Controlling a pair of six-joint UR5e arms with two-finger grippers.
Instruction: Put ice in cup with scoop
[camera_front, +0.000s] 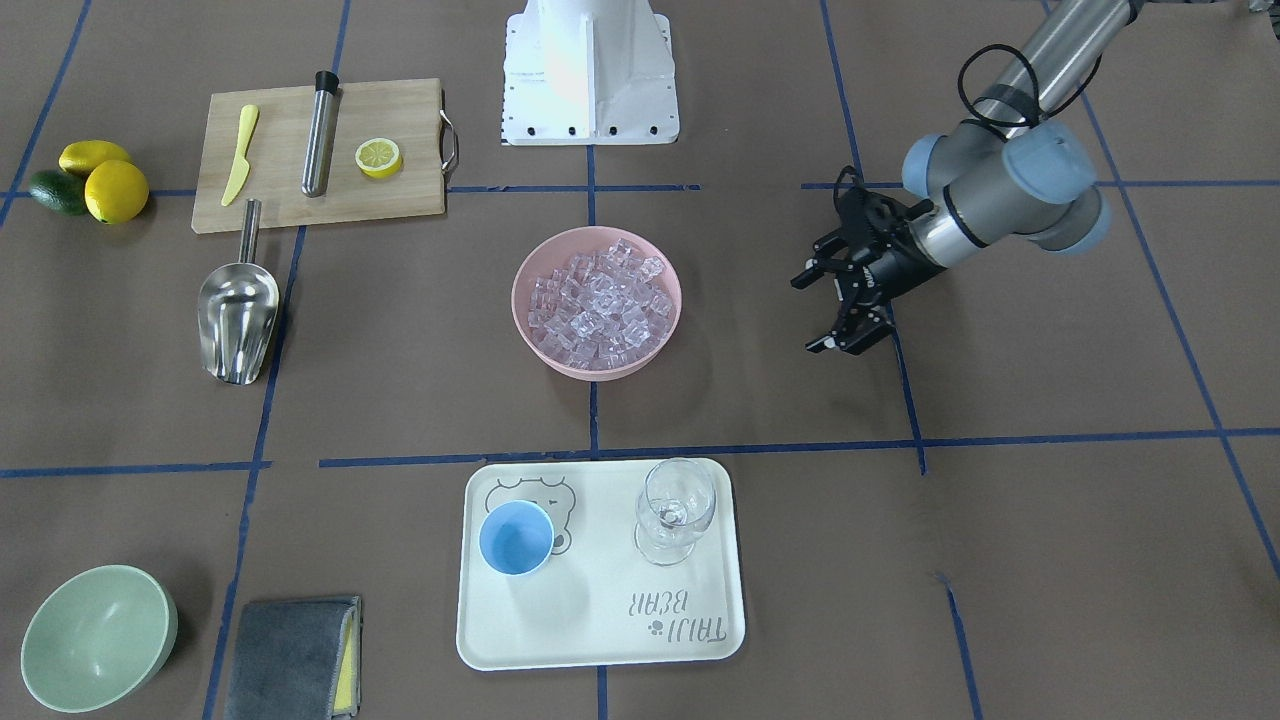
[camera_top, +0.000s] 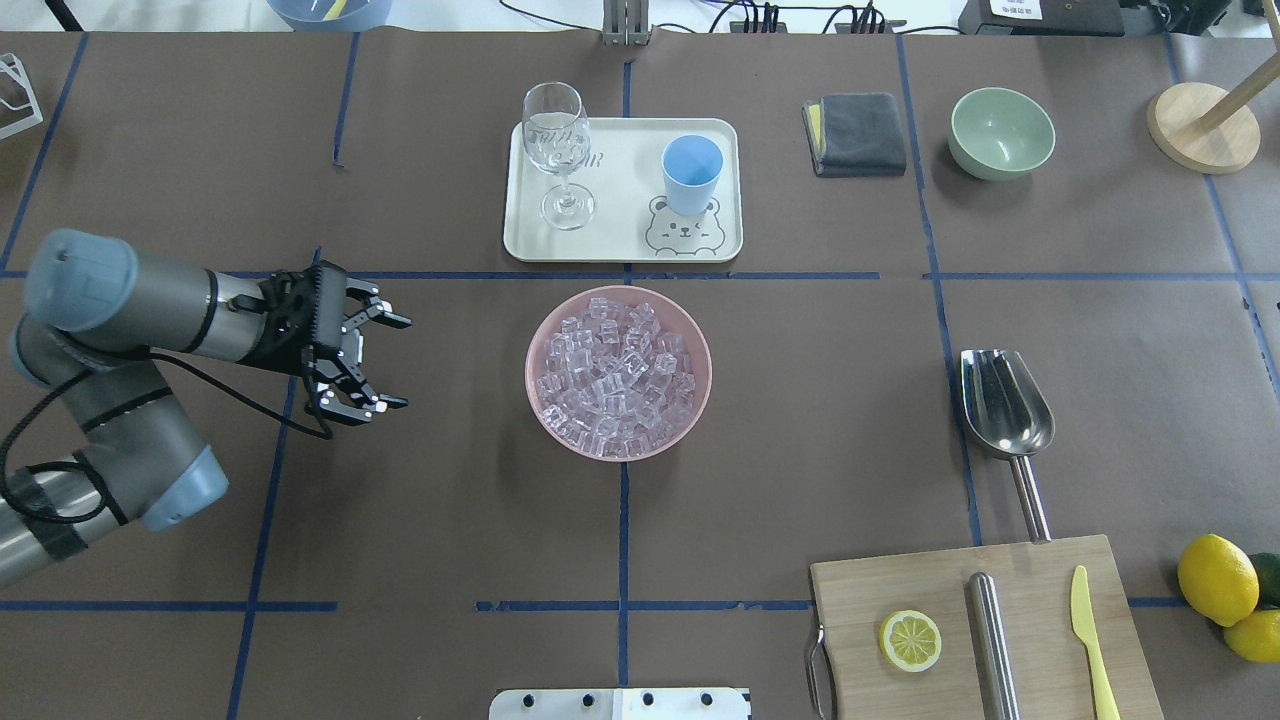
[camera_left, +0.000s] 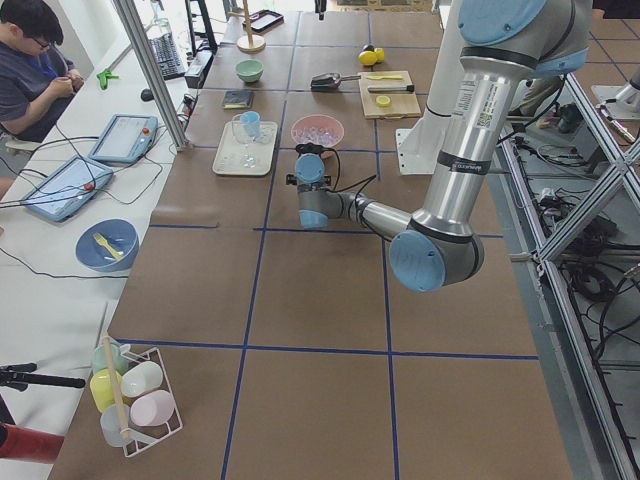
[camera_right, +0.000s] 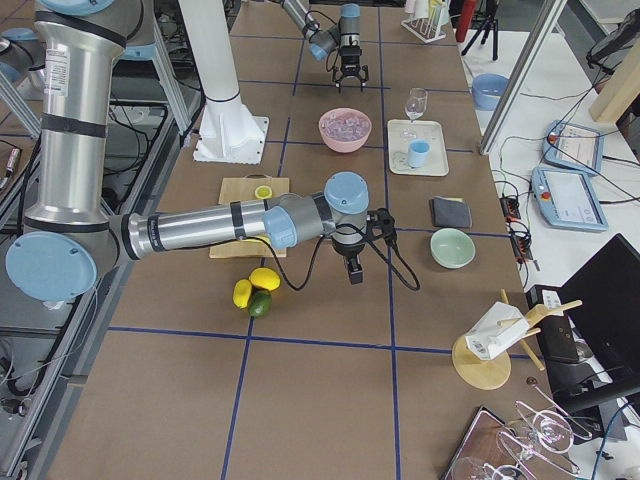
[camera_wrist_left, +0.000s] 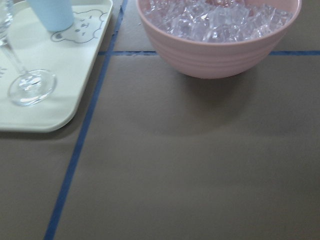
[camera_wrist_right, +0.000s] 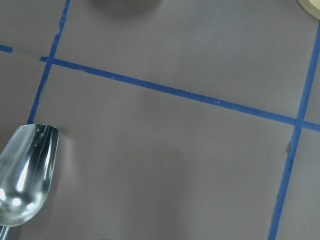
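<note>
- The left gripper (camera_top: 398, 362) hangs low over bare table, well to the left of the pink bowl (camera_wrist_left: 220, 57). Its fingers are spread wide with nothing between them, and they point toward the bowl.
- The ice (camera_top: 618, 375) lies heaped in that bowl.
- The cup (camera_top: 692, 172) stands upright and empty on the tray (camera_top: 620, 205), just beyond the bowl and slightly to its right, with the wine glass (camera_top: 556, 140) beside it.
- The scoop (camera_top: 1003, 405) lies free on the table, well to the right of the bowl. Its long axis runs near to far. The trough mouth points away from the robot, and the thin handle points back toward it, ending at the cutting board (camera_top: 860, 600).
- The right gripper (camera_right: 352, 272) hangs farther right of the bowl than the scoop does. Its fingers are apart.
- The pick-up looks like the right arm's job, since the bowl sits between the left gripper and the scoop. The right wrist view shows only the trough, low and to its left, so the handle probably lies back toward the robot from that gripper.
</note>
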